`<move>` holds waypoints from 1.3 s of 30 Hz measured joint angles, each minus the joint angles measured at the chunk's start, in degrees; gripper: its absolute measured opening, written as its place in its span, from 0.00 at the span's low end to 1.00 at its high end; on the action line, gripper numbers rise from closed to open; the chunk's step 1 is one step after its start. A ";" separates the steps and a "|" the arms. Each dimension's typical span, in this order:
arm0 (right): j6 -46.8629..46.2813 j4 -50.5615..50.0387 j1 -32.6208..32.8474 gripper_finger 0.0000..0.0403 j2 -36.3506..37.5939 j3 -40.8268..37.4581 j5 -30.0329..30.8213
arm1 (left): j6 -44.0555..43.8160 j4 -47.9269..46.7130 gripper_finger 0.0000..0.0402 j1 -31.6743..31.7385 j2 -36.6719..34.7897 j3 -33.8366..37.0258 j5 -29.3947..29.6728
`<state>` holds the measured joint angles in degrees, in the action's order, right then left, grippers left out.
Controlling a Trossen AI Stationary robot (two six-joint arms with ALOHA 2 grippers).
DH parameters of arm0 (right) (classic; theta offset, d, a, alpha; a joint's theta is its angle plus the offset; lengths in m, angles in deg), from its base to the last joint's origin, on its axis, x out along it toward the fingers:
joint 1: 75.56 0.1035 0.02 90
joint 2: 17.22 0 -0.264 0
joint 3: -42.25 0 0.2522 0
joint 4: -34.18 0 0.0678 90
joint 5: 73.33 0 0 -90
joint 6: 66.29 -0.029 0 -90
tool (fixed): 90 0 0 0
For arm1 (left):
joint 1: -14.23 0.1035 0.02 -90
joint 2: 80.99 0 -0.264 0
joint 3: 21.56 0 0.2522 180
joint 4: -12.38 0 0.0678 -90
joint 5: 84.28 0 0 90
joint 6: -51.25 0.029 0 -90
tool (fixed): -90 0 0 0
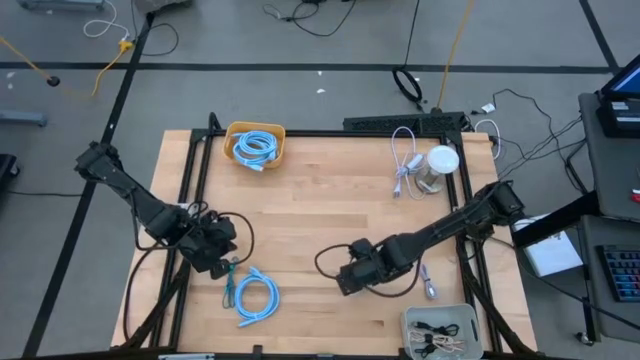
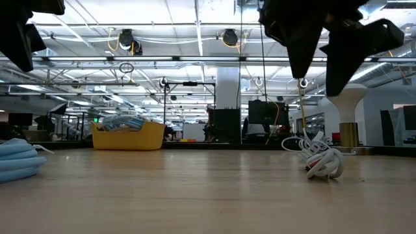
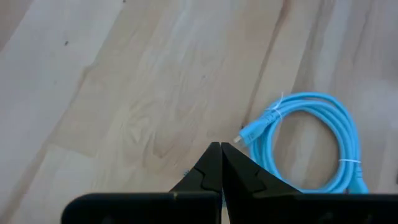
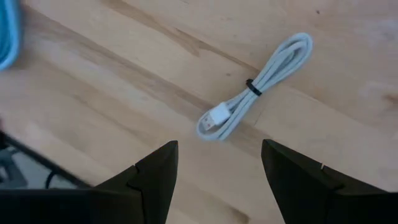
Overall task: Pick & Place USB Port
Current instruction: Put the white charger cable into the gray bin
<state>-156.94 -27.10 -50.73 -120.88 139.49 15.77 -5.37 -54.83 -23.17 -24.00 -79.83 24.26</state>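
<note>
Sitting near the table's far edge, left of centre, a yellow basket holds a coiled light-blue cable. At the near right corner a grey tray holds small bundled cables, some black and one light tan. A white cylindrical object stands near the far right corner, with a white cable lying just beside it.

The right gripper hangs over the near middle of the table, its fingers partly open and holding nothing. In the right wrist view a bundled white USB cable, tied at its middle with a dark band, lies on the wood beyond the fingers, its plug end showing. Another small white cable lies near the right edge.

The left gripper is near the left edge, its fingers pressed together on nothing. A blue cable coil lies just beside it, toward the near edge.

No readable writing shows on anything.
</note>
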 joint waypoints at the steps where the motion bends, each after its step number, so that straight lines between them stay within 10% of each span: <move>1: -0.16 0.02 0.06 0.56 -0.63 0.00 0.37 | -0.01 0.27 0.00 0.00 0.00 0.00 0.00; 19: 5.99 2.61 -2.42 0.54 -10.68 -0.04 4.40 | -2.31 0.62 0.01 0.04 0.00 0.00 -0.04; 39: 14.92 4.95 -4.20 0.01 -10.62 -0.02 8.34 | -3.57 0.58 0.01 0.04 0.00 0.00 -0.25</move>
<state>-142.02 -22.15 -54.93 -131.49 139.47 24.11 -8.94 -54.25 -23.13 -24.00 -79.83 24.01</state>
